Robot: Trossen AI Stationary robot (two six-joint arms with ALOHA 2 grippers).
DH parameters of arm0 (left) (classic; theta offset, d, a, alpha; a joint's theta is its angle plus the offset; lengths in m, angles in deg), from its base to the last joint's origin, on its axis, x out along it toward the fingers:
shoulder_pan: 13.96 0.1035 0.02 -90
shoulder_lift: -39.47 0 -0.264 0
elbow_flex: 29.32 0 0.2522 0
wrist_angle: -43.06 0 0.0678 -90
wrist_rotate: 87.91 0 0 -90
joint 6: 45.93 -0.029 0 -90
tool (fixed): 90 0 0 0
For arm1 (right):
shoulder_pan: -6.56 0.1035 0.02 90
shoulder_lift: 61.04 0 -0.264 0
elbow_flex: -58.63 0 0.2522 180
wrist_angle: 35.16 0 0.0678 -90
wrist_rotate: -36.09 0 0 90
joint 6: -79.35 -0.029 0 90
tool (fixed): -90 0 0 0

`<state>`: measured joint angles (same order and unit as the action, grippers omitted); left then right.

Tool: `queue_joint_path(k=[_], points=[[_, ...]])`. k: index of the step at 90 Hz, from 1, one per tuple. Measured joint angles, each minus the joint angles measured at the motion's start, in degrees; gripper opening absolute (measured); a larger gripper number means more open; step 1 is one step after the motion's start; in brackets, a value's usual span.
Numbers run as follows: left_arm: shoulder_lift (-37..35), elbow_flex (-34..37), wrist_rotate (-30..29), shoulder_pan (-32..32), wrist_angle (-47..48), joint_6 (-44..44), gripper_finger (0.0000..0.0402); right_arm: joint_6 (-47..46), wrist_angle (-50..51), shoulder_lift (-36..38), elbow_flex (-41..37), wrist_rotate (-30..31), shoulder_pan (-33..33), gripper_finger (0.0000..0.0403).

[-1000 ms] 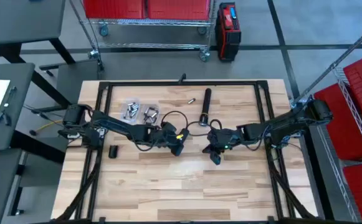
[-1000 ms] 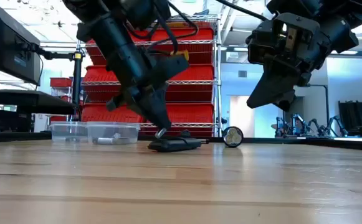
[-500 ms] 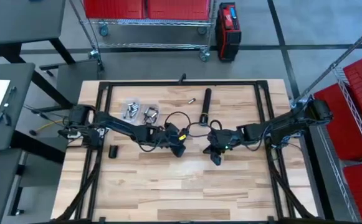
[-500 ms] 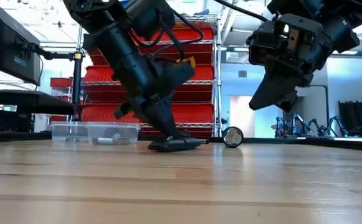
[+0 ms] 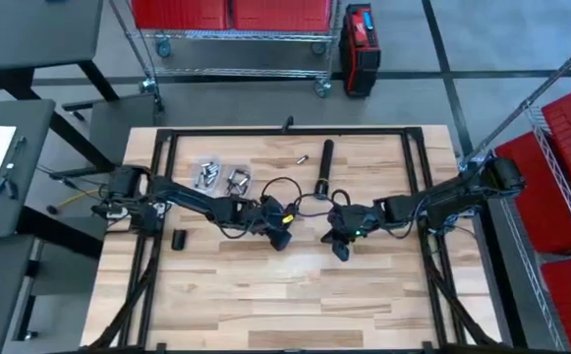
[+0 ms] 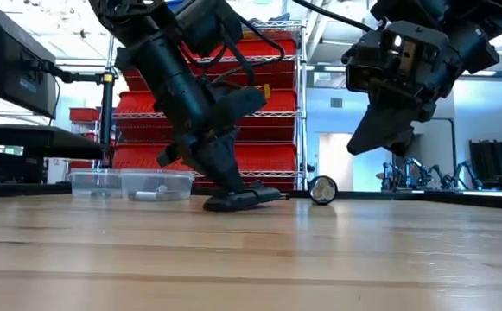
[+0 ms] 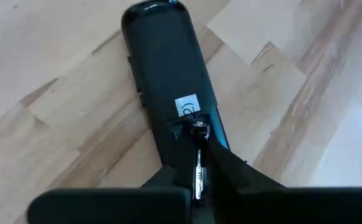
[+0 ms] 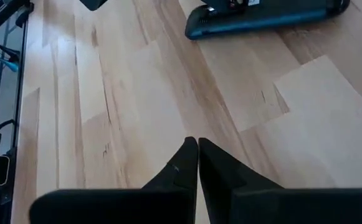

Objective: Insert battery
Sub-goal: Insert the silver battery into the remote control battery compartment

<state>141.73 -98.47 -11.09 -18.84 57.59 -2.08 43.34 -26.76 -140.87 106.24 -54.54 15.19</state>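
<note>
Left wrist only: battery at remote.

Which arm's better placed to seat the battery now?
Left. Its gripper holds the battery right at the remote. The right gripper hangs empty above the table, fingers shut.

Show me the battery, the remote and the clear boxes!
battery (image 7: 198, 163): left wrist view, on its silvery body, held in the left tool.
remote (image 7: 162, 62): left wrist view, on its dark back.
clear boxes (image 6: 130, 183): low view, on the front wall where the two meet.
</note>
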Motion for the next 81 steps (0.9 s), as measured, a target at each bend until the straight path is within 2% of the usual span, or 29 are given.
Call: queue_joint_path(k=[39, 67, 81], points=[[-0.15, -0.11, 1.22, -0.02, 4.7, 2.48, 0.0065, 0.07, 0.24, 0.0, 0.0, -0.01, 0.0, 0.0004], [0.01, -0.32, 1.15, 0.02, 2.65, 0.27, 0.0041, 0.13, 0.24, 0.0, 0.0, -0.02, -0.02, 0.0004], [0.11, -1.08, 1.15, 0.11, 2.82, 0.09, 0.0065, 0.2, 0.26, 0.0, 0.0, -0.02, -0.02, 0.0004]])
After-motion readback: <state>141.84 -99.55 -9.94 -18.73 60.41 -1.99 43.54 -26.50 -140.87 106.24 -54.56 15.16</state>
